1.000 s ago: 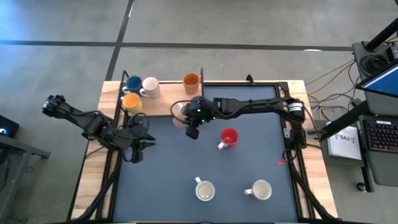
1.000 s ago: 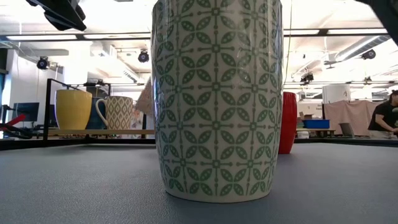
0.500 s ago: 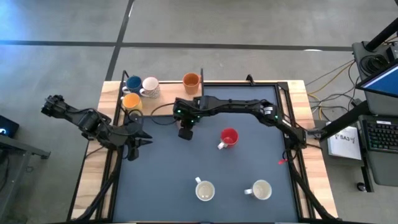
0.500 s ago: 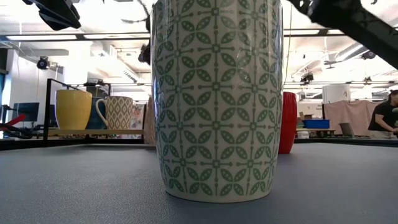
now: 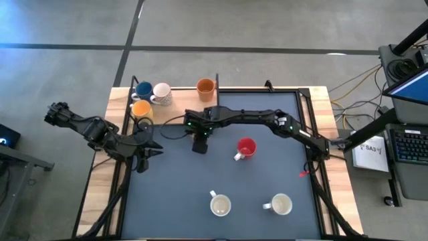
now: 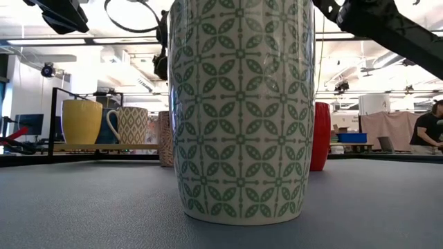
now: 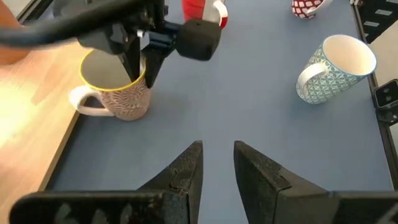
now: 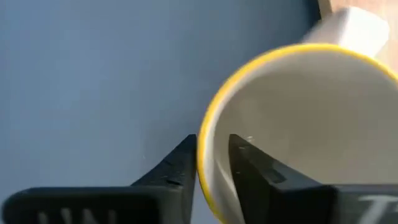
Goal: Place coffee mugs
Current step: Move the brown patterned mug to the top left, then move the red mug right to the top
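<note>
Item: yellow-rimmed patterned mug (image 7: 118, 93), on the bench (image 5: 267, 167) far-left by the wooden shelf (image 5: 170, 115), rim between my right pincer's opened fingers; left pincer (image 7: 217, 171) waits released nearby; risk: thin rim grip slips, mug tips.

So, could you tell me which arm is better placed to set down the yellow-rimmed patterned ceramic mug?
The right: its opened fingers already straddle the yellow-rimmed patterned ceramic mug's wall, while the left gripper waits empty, apart from it.

The bench (image 5: 267, 167) carries a red mug (image 5: 247, 148) mid-mat and two white mugs (image 5: 221, 205) near — four more (image 5: 160, 92) on the far-left wood.
</note>
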`<state>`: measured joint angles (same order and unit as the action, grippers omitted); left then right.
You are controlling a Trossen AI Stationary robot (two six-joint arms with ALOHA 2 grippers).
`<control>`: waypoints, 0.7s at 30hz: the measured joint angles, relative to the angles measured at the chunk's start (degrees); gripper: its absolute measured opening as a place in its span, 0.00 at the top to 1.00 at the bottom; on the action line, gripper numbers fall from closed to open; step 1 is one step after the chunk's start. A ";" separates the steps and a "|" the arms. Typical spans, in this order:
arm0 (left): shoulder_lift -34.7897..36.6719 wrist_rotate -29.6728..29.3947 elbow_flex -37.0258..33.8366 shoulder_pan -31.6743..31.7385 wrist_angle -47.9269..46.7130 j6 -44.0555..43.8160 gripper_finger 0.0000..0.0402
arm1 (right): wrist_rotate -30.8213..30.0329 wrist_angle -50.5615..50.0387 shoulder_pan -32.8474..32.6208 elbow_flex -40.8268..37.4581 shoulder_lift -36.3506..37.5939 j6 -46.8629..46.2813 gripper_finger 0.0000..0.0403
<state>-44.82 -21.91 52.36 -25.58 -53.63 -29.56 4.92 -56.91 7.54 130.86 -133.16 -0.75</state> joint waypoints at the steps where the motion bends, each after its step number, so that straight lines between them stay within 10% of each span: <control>1: 0.00 0.00 0.00 0.00 -0.02 -0.06 0.82 | -0.02 -0.51 -0.04 0.01 0.35 0.20 0.75; 21: -0.08 0.04 0.00 0.02 -0.18 -1.29 0.82 | 0.12 -29.12 -7.06 -5.99 12.62 -2.15 0.69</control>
<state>-44.90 -21.87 52.36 -25.56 -53.80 -30.85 5.04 -86.03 0.48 124.87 -120.54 -2.90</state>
